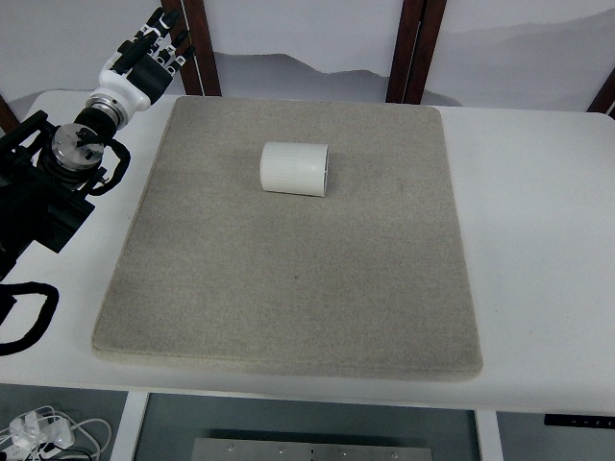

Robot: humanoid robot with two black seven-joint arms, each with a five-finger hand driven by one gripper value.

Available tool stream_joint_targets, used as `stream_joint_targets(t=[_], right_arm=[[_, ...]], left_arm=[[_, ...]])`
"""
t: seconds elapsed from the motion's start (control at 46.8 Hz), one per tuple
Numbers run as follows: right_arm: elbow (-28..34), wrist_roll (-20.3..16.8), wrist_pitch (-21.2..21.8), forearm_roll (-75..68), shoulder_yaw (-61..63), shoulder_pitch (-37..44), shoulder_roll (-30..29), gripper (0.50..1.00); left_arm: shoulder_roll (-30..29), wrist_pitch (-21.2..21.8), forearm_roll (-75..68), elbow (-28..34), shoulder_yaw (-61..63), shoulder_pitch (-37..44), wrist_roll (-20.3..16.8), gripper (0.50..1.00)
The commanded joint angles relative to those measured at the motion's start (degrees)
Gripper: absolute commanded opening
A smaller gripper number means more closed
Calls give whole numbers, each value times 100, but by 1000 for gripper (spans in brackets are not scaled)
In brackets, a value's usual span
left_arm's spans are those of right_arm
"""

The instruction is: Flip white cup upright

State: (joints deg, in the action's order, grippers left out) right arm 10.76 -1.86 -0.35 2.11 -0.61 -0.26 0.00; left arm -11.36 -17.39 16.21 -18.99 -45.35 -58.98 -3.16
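Note:
A white ribbed cup (295, 168) lies on its side on the upper middle of a grey felt mat (298, 279). My left hand (152, 50) is raised at the far upper left, beyond the mat's corner and well apart from the cup. Its fingers (165, 36) are loosely extended and hold nothing. The black left arm (53, 173) comes in along the left edge. No right arm shows.
The mat lies on a white table (538, 250) with bare surface to the right. Dark wooden posts (413, 48) stand behind the table's far edge. White cables (38, 432) lie on the floor at lower left.

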Motion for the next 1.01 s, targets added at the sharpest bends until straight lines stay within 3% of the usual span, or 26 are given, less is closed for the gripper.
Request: stream_joint_targets(t=[0.0,0.663,0.984], right_arm=[[5,1,0,0,0,0,0,952],[5,1,0,0,0,0,0,952],[-4,1,0,0,0,0,0,952]], left_arm=[[3,-1,5,0,0,0,0,996],[-15,-45,-4,9,26,0,0,996],[-24,-687,-513,9,35,-105,-79,996]])
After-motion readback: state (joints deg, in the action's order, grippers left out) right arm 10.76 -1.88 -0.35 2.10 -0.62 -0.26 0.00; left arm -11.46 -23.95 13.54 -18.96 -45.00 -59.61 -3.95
